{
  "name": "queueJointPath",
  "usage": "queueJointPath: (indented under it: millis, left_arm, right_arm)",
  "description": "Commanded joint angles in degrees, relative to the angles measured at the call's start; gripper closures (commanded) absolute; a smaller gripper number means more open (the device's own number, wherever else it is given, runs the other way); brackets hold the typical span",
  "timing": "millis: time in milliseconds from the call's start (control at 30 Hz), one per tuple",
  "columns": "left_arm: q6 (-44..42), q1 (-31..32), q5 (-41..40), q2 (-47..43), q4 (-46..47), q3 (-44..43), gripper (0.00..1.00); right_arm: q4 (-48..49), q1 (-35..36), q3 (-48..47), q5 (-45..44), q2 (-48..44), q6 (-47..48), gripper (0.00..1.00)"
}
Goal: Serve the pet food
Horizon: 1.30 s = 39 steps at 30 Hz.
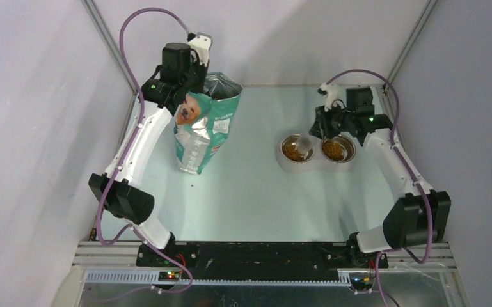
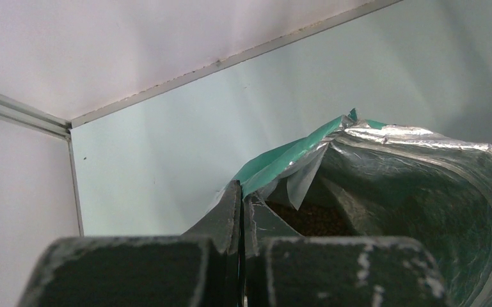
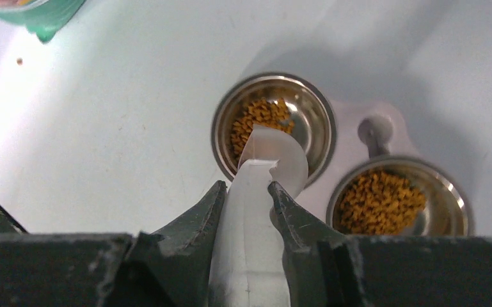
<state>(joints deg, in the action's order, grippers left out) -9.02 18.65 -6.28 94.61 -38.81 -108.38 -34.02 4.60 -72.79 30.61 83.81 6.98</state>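
Steel bowl pair (image 1: 281, 153) has kibble in both sides, scoop moving over the emptier one

So the right gripper (image 3: 246, 192) is clamped on the handle of the clear scoop (image 3: 270, 157). The scoop's long axis runs straight out from the jaws toward 12 o'clock in the wrist view, cup end over the near rim of the emptier bowl (image 3: 323, 131). In there the pet food (image 3: 259, 118) sits heaped toward 9 o'clock, just past the scoop tip. The other bowl (image 3: 451, 192), off at 4 o'clock, looks fuller. Can't tell if the scoop has any kibble in it. Meanwhile the left gripper (image 2: 242, 195) is pinched together on the bag (image 2: 422, 198) rim, well apart at 9 o'clock from the bowls in the top view, so I'd say the right arm is the nearer one for more tipping.
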Motion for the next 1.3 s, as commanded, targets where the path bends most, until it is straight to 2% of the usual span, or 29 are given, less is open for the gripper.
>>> queueJointPath:
  millis: [0,133,300,500,767,1067,1267]
  left_arm:
    - [1.3,-0.3,1.3,-4.0,5.1,0.1,1.00]
    - [1.8,-0.4,1.7,-4.1,5.0,0.7,1.00]
    - [3.4,-0.4,3.3,-3.3,4.3,0.2,1.00]
    - [7.5,-0.3,7.2,0.1,1.6,-3.9,1.00]
    - [13.6,1.1,11.9,4.2,0.4,-6.3,1.00]
    - [12.5,2.8,13.1,4.6,-1.1,-7.9,1.00]
    - [12.4,3.3,15.5,3.2,0.6,-7.7,1.00]
  right_arm:
    - [2.5,6.0,-3.3,-10.8,-6.9,11.2,1.00]
    - [3.1,6.8,-8.4,-10.3,-7.2,6.2,1.00]
    - [4.4,6.1,-23.5,0.5,-2.0,-6.9,1.00]
    - [13.3,8.8,-37.0,10.7,6.2,-24.1,1.00]
    - [18.8,15.3,-47.0,14.2,16.6,-31.5,1.00]
    - [8.6,18.6,-48.3,10.9,22.6,-19.9,1.00]
    - [-0.7,22.7,-54.1,8.2,27.5,-10.2,1.00]
